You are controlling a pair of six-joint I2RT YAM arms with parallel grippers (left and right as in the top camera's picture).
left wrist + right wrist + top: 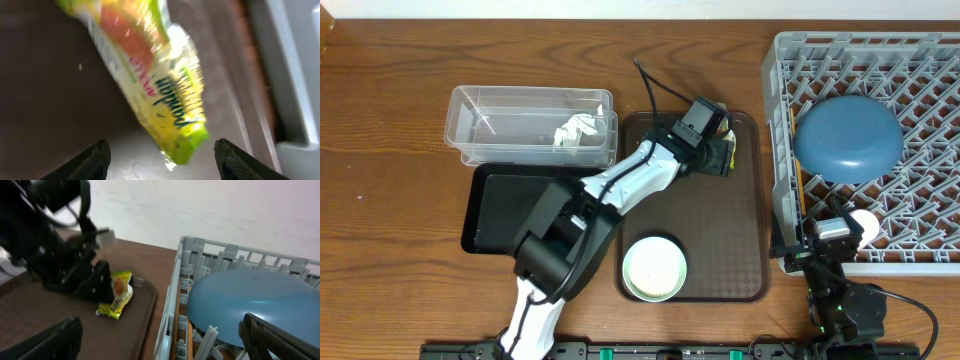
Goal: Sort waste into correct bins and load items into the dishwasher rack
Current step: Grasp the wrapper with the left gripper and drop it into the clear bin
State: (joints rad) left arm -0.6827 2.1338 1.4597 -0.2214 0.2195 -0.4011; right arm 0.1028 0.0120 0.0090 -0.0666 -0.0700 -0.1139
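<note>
The yellow-green snack wrapper [155, 75] lies on the brown serving tray [720, 250] near its far right corner; it also shows in the right wrist view [116, 297]. My left gripper [162, 165] is open right over it, and the wrapper's near end reaches between the fingertips; in the overhead view this gripper [715, 150] covers most of the wrapper. The crumpled white tissue [576, 130] lies in the clear tub [470, 125]. The black tray [500, 210] sits in front of the tub. The blue bowl [848, 138] rests upside down in the grey dishwasher rack [920, 70]. My right gripper [165, 340] is open and empty over the rack's left wall.
A white bowl with a pale-green rim [654, 268] stands on the brown tray's near end. A small pale round item [864, 226] sits in the rack beside my right gripper [828, 238]. A wooden strip [798, 185] runs along the rack's left inner edge.
</note>
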